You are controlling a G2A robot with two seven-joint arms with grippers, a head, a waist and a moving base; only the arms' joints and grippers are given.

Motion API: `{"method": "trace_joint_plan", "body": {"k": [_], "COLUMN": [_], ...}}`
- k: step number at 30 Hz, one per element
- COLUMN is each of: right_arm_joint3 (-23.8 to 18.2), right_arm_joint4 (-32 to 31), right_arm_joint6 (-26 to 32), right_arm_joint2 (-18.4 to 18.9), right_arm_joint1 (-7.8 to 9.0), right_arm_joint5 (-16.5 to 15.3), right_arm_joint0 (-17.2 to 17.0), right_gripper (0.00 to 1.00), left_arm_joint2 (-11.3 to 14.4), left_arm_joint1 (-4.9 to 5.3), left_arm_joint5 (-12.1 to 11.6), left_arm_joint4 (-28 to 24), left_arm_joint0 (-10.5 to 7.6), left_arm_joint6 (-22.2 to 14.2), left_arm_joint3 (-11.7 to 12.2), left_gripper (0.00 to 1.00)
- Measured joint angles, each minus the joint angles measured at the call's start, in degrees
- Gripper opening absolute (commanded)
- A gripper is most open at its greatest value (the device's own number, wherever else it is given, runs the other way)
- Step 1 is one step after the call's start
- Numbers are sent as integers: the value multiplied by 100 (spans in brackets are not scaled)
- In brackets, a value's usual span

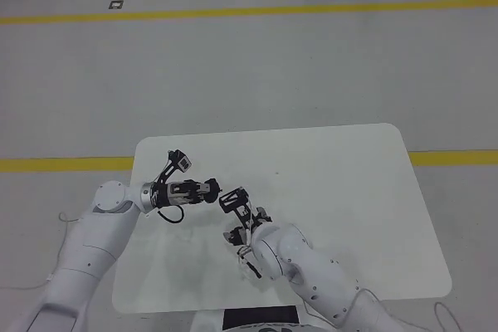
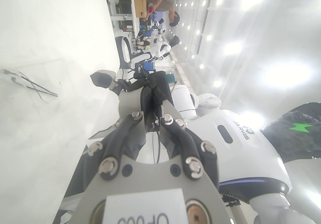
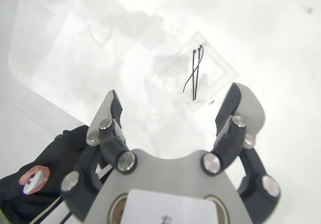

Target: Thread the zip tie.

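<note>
Zip ties (image 3: 194, 73) lie crossed in a tray (image 3: 218, 69); right tool (image 3: 173, 97) spread, left tool (image 2: 151, 92) closed.

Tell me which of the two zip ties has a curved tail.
The bent zip tie: its tail hooks sideways at the tip; the straight zip tie crossing it doesn't.

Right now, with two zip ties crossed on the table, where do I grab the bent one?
Probably the tail of the bent zip tie: past the crossing it curves away from the straighter zip tie, so it can be pinched alone. Come straight down with the open right gripper, jaws across the strap.
</note>
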Motion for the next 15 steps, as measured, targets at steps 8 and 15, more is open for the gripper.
{"method": "trace_joint_plan", "body": {"k": [8,15], "right_arm_joint3": [24,71], "right_arm_joint4": [-55,-95], "right_arm_joint6": [-157,-353], "right_arm_joint2": [206,216], "right_arm_joint1": [-144,-141], "right_arm_joint5": [0,-21], "right_arm_joint0": [-165,-219], "right_gripper": [100,100], "left_arm_joint2": [0,0], "left_arm_joint1": [0,0], "left_arm_joint5": [0,0], "left_arm_joint4": [0,0], "left_arm_joint0": [0,0], "left_arm_joint6": [0,0], "left_arm_joint3": [0,0], "left_gripper": [0,0]}}
